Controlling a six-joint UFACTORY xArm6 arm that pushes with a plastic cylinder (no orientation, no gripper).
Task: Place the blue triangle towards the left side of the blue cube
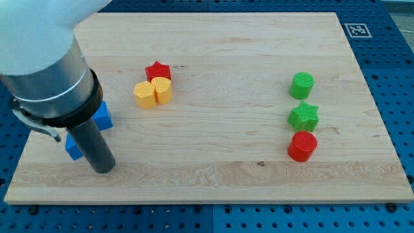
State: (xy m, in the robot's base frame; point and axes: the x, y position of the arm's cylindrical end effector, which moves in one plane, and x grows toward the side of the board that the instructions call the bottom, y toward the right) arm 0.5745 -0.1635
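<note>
1. Two blue blocks are sitting near the board's (213, 181) left edge, both partly hidden behind my rod (90, 145), so I cannot tell which is the triangle and which the cube.
2. The upper blue block (103, 116) is peeking out on the rod's right side, touching it in the view.
3. The lower blue block (72, 149) is showing on the rod's left side, below and to the left of the upper one; whether the two are touching is hidden by the rod.
4. My tip (103, 169) is resting on the board just below and to the right of the lower blue block, and straight below the upper one. The tool is a plain rod with nothing to spread or pinch; whether it is pressing on either blue block I cannot tell.
5. Taking the rod as landmark: a red star (157, 70) is lying up and to its right, well apart.
6. Two yellow blocks are sitting right under that star, the left yellow block (145, 94) touching the right yellow block (162, 89).
7. Far to the rod's right, a column is standing near the board's right edge: a green cylinder (301, 85) on top, a green star (303, 117) in the middle, a red cylinder (302, 145) at the bottom.
</note>
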